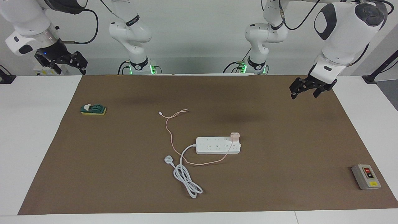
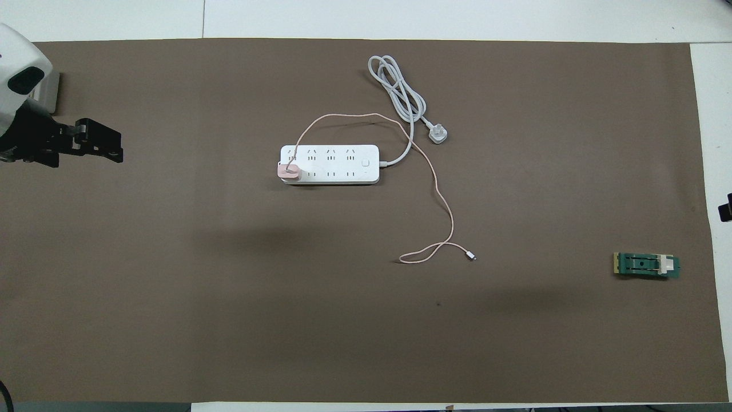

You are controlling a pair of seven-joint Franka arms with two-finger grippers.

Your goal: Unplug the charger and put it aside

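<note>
The charger (image 1: 234, 136) (image 2: 287, 171), a small pale pink cube, sits plugged into the white power strip (image 1: 214, 147) (image 2: 337, 166) at the strip's end toward the left arm. Its thin pink cable (image 1: 169, 130) (image 2: 440, 200) loops off the strip and ends loose on the mat nearer to the robots. My left gripper (image 1: 304, 91) (image 2: 117, 147) hangs open and empty over the mat's edge at the left arm's end, well apart from the charger. My right gripper (image 1: 70, 68) hangs above the table's white margin at the right arm's end; only a sliver of it (image 2: 726, 209) shows from overhead.
A brown mat (image 1: 279, 186) (image 2: 229, 315) covers the table. The strip's thick white cord (image 1: 186, 180) (image 2: 400, 91) with its three-pin plug (image 1: 168, 160) (image 2: 438, 135) lies coiled farther from the robots. A green block (image 1: 93, 109) (image 2: 646, 266) and a grey switch box (image 1: 366, 176) lie near the mat's ends.
</note>
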